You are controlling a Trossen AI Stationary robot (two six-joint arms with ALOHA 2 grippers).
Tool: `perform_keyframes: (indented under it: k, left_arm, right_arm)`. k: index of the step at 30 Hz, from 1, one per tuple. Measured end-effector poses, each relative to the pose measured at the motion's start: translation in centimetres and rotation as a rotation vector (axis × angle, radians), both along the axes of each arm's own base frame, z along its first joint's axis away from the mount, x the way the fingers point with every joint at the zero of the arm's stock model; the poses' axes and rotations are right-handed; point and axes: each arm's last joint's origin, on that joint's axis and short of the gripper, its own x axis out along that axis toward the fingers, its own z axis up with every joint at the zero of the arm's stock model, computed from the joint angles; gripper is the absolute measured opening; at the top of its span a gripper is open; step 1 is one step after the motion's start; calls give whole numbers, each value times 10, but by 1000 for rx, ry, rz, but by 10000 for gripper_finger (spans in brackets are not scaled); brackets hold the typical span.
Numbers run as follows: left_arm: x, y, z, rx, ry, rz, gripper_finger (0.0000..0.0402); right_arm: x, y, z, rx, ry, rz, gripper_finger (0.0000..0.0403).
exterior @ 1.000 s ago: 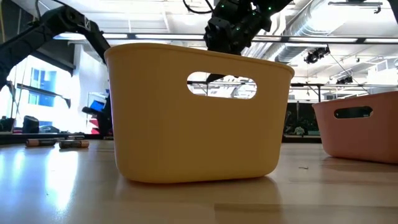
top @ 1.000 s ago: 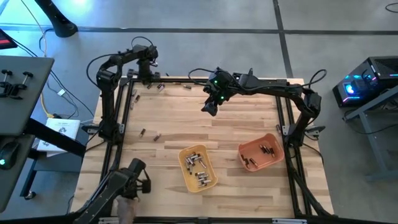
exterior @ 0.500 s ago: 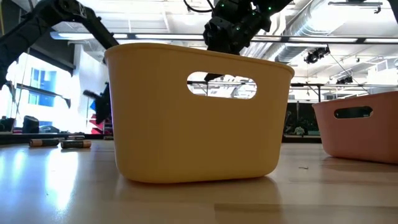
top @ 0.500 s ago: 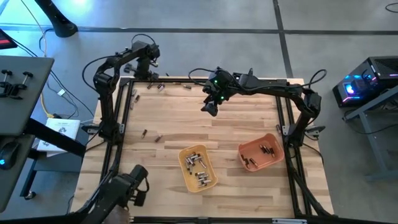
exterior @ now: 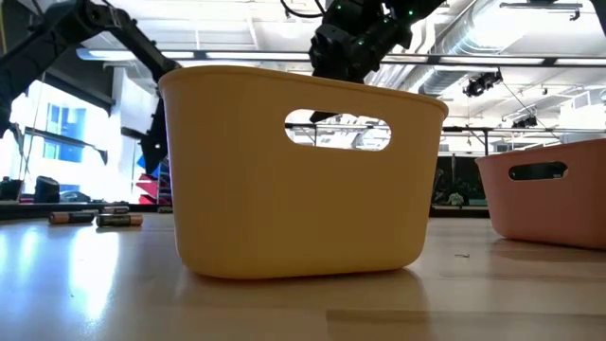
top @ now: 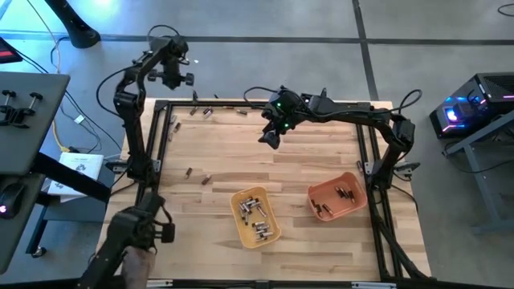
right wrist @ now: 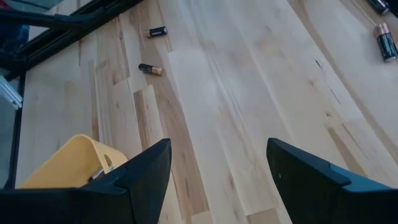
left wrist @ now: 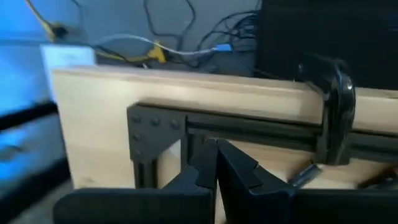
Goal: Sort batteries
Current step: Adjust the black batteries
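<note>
Loose batteries lie on the wooden table: a few along the far left edge [top: 201,111], two more mid-left [top: 197,175], the latter also in the right wrist view [right wrist: 150,70]. Others lie in the yellow tray [top: 255,217] and the orange tray [top: 337,198]. My left gripper [top: 174,75] hangs high over the table's far left corner, shut [left wrist: 215,163] with nothing between its fingers. My right gripper [top: 271,137] hovers over the far middle of the table, open [right wrist: 217,180] and empty, tilted toward the left side.
A black frame rail [left wrist: 249,127] with a clamp [left wrist: 333,106] runs along the table's far edge. The yellow tray [exterior: 303,170] fills the low view, with the orange tray [exterior: 549,194] to its right. A person's hand with a dark device [top: 136,237] is at the near left corner.
My left gripper has risen from just above the far left edge and drifted out past the table's far left corner, staying shut. The dark device at the near left corner has shifted leftward.
</note>
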Motion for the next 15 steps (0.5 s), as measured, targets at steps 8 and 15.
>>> perform_keyframes:
  k: [8,15]
  left_arm:
    - [53,-43,-1,-73,-90,-185,0]
    - [61,-122,-29,-37,-160,-205,0]
  right_arm:
    - [3,-2,4,-41,-39,-44,259]
    - [3,-4,4,-23,-42,-66,259]
